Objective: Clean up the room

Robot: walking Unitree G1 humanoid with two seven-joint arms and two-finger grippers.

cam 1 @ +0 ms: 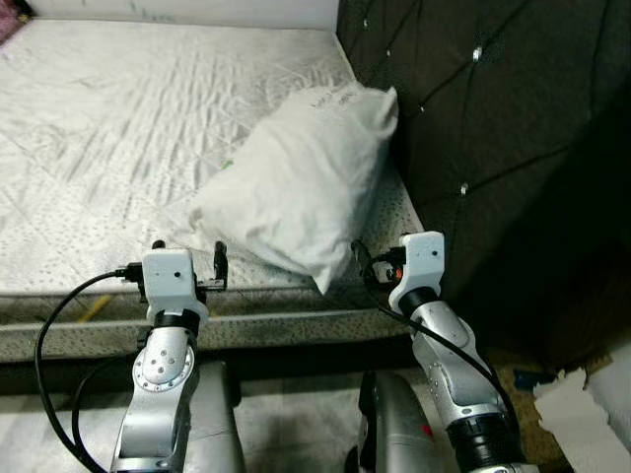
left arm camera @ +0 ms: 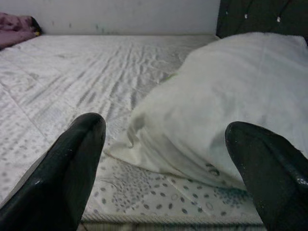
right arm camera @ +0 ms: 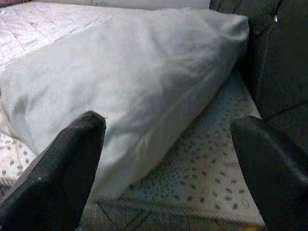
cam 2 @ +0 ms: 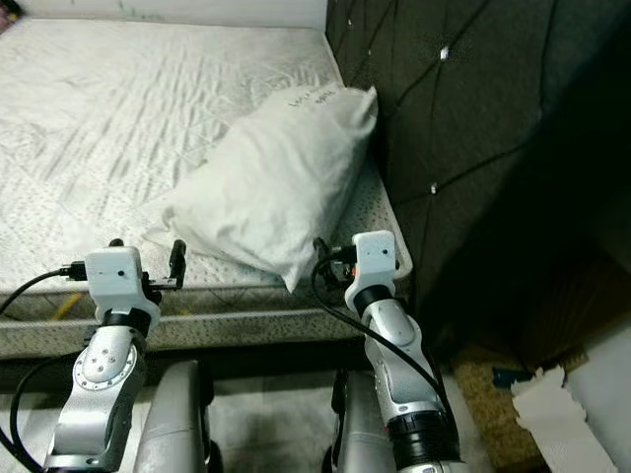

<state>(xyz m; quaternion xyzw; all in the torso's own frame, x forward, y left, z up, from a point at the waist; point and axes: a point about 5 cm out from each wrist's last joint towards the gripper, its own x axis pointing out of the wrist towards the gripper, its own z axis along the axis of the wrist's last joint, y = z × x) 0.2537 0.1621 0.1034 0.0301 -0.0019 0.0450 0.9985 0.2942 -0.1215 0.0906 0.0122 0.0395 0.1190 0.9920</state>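
Observation:
A white pillow (cam 1: 296, 187) lies on the bare quilted mattress (cam 1: 99, 148), its far end leaning against the dark tufted headboard (cam 1: 493, 118). My left gripper (cam 1: 189, 251) is held at the mattress's near edge, just left of the pillow's low corner, open with nothing between its fingers. In the left wrist view the pillow (left arm camera: 231, 96) lies a short way ahead of the black fingertips (left arm camera: 82, 144). My right gripper (cam 1: 386, 258) is open at the near edge by the pillow's right corner, close to the headboard. The right wrist view has the pillow (right arm camera: 134, 72) just beyond its fingers (right arm camera: 72, 159).
A pink cloth (left arm camera: 17, 24) lies at the mattress's far corner by the white wall. Torn white paper (cam 1: 582, 414) and debris lie on the floor to the right beside the headboard. The bed frame edge (cam 1: 276, 330) runs right below both grippers.

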